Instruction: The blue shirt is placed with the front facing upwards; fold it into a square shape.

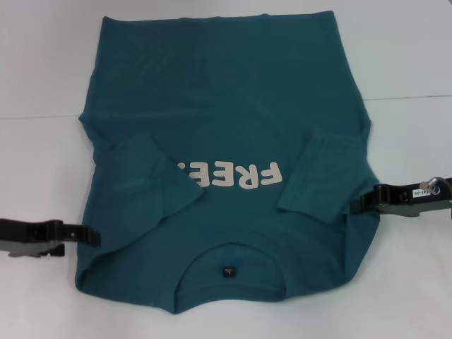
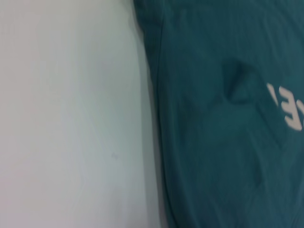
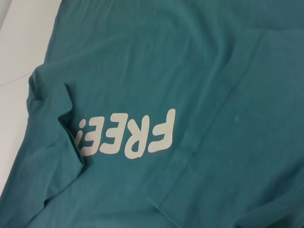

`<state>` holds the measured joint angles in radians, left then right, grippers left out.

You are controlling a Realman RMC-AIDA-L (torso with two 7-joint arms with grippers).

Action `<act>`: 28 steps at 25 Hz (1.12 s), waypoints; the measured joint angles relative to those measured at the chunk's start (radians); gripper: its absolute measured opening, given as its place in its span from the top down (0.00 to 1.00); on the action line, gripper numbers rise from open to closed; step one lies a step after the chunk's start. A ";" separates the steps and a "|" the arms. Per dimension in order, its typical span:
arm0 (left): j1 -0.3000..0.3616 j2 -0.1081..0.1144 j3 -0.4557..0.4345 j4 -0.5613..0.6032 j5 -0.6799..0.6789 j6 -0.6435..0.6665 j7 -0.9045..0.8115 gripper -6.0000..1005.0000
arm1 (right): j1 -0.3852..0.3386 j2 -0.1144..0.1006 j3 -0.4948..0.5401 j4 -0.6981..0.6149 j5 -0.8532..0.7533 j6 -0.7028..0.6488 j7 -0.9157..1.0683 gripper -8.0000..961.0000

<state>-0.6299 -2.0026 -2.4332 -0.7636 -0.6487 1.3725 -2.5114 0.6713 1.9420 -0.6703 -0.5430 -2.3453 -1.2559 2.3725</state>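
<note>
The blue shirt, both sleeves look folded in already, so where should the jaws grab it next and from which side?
Probably the collar-end shoulder corners of the blue shirt. The left gripper and right gripper each sit at a side edge there, so come in low from the sides. The hem lies flat at the far end, so lifting the near end over it should make the square.

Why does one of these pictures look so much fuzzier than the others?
The left wrist view is soft all over, blurring the blue shirt and its lettering; the right wrist view shows the letters crisply; the head view is evenly lit, with faint shadows along the shirt's edge on the white table.
</note>
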 joint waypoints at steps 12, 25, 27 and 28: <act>-0.001 -0.012 -0.057 -0.034 -0.113 0.114 0.025 0.12 | 0.004 0.000 0.000 0.000 -0.003 0.004 0.001 0.95; 0.000 -0.006 -0.047 0.018 -0.107 0.106 0.022 0.12 | 0.006 0.000 0.000 0.000 -0.005 0.008 0.001 0.95; 0.001 -0.006 -0.047 0.020 -0.105 0.100 0.022 0.12 | 0.007 0.000 0.000 0.000 -0.005 0.010 0.001 0.95; 0.002 -0.006 -0.047 0.021 -0.103 0.099 0.022 0.12 | 0.007 0.000 0.000 0.000 -0.005 0.011 0.001 0.95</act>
<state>-0.6282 -2.0083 -2.4804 -0.7430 -0.7521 1.4717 -2.4897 0.6780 1.9419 -0.6703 -0.5430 -2.3502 -1.2451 2.3731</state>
